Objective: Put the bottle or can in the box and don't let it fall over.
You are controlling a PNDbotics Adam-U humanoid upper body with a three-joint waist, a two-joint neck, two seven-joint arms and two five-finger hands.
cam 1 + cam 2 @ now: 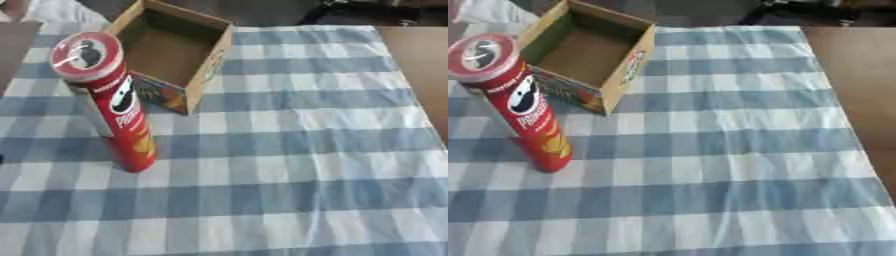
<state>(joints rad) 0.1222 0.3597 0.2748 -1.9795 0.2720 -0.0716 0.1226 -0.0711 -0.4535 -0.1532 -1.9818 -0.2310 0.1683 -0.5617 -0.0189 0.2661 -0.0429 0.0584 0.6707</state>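
Red cylindrical crisp can stands upright on the left part of the desk, its base planted on the blue-and-white checked tablecloth and its top end toward the camera. A white-rimmed red lid closes the top, with a dark and white pattern on its face. Down the can's side runs a printed logo with a white face shape, a dark moustache and white lettering, and near the base there is a patch of yellow.

Just behind the can and slightly to its right sits an open brown cardboard box, its mouth facing up and its inside bare and brown. The box lies askew to the checks of the cloth, one corner pointing toward the near edge of the desk. Coloured print shows on its near outer wall, partly hidden by the can; whether the can touches that wall cannot be told. The can is outside the box, standing on the cloth in front of it.

Rightward, the cloth runs on with soft creases. Past its right edge a strip of bare brown desk shows.

Neither hand of the robot appears in either view, so their state cannot be told.
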